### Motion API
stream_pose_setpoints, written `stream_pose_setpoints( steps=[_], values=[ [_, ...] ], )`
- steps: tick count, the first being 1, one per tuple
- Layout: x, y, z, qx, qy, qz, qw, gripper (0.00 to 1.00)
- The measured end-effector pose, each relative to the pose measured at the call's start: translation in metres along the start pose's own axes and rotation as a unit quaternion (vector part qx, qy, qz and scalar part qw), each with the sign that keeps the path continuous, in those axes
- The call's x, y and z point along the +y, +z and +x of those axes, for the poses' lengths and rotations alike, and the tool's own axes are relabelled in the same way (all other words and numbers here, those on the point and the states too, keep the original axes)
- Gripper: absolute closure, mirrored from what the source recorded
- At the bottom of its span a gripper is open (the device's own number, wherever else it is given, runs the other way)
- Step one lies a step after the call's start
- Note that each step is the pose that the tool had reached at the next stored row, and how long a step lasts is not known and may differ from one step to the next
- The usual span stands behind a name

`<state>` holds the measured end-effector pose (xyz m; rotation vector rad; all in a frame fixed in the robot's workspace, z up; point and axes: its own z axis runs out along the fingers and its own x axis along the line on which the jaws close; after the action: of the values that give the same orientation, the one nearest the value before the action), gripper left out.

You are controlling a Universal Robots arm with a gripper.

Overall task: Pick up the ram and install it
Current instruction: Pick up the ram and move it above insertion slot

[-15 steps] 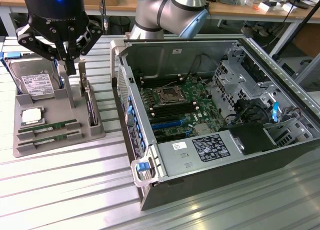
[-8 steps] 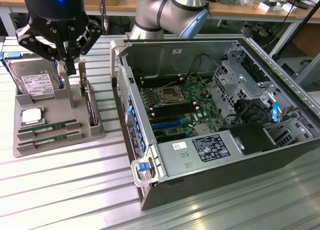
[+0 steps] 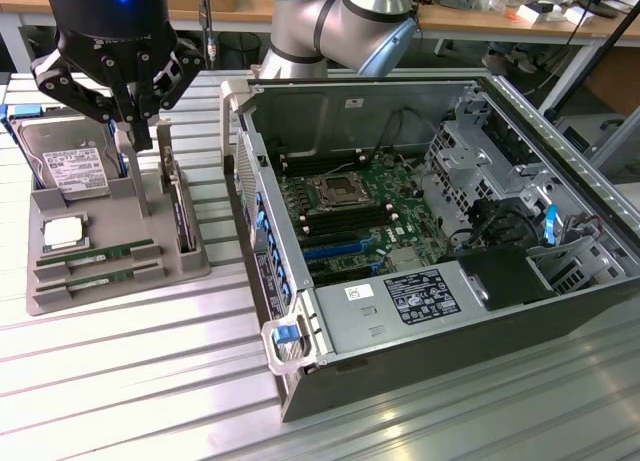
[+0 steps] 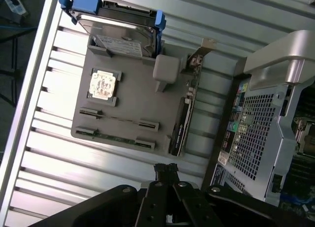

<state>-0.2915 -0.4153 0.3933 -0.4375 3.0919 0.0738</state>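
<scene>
Two ram sticks, thin green strips, stand on edge in slots at the near end of a grey holder tray (image 3: 120, 281): one ram stick (image 3: 95, 252) (image 4: 118, 120) and a second ram stick (image 3: 100, 274) (image 4: 115, 137) beside it. My gripper (image 3: 133, 131) (image 4: 165, 169) hangs above the far part of that tray, well over the sticks and touching neither. Its fingers are pressed together, shut, with nothing between them. The open computer case (image 3: 600, 281) lies at the exterior view's right, its motherboard (image 3: 345, 206) exposed with long memory slots beside the processor socket.
The tray also carries a silver hard drive (image 3: 70, 166) (image 4: 123, 37) with blue rails, a square processor chip (image 3: 62, 233) (image 4: 103, 84) and an expansion card (image 3: 180, 211) (image 4: 182, 123) standing on edge. Everything rests on a ribbed metal table (image 3: 150, 381). Cluttered benches stand behind.
</scene>
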Motion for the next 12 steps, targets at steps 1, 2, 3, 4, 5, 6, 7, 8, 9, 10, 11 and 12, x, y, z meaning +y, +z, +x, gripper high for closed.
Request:
stream_pose_setpoints(
  steps=[1, 2, 3, 4, 5, 6, 7, 8, 9, 10, 11, 12],
  values=[
    [0.0, 0.0, 0.0, 0.0001, -0.002, -0.0001, 1.0, 0.9],
    [0.0, 0.0, 0.0, 0.0002, -0.004, -0.0001, 1.0, 0.9],
    [0.0, 0.0, 0.0, 0.0002, -0.005, -0.0001, 1.0, 0.9],
    [0.0, 0.0, 0.0, 0.0003, -0.007, -0.0002, 1.0, 0.9],
    [0.0, 0.0, 0.0, 0.0004, -0.009, -0.0002, 1.0, 0.9],
    [0.0, 0.0, 0.0, 0.0005, -0.011, -0.0003, 0.9999, 0.9],
    [0.0, 0.0, 0.0, 0.0006, -0.013, -0.0003, 0.9999, 0.9],
    [0.0, 0.0, 0.0, 0.0007, -0.016, -0.0004, 0.9999, 0.9],
    [0.0, 0.0, 0.0, 0.0008, -0.018, -0.0004, 0.9998, 0.9],
    [0.0, 0.0, 0.0, 0.0008, -0.019, -0.0004, 0.9998, 0.9],
    [0.0, 0.0, 0.0, 0.0009, -0.02, -0.0005, 0.9998, 0.9],
    [0.0, 0.0, 0.0, 0.001, -0.023, -0.0005, 0.9997, 0.9]
  ],
)
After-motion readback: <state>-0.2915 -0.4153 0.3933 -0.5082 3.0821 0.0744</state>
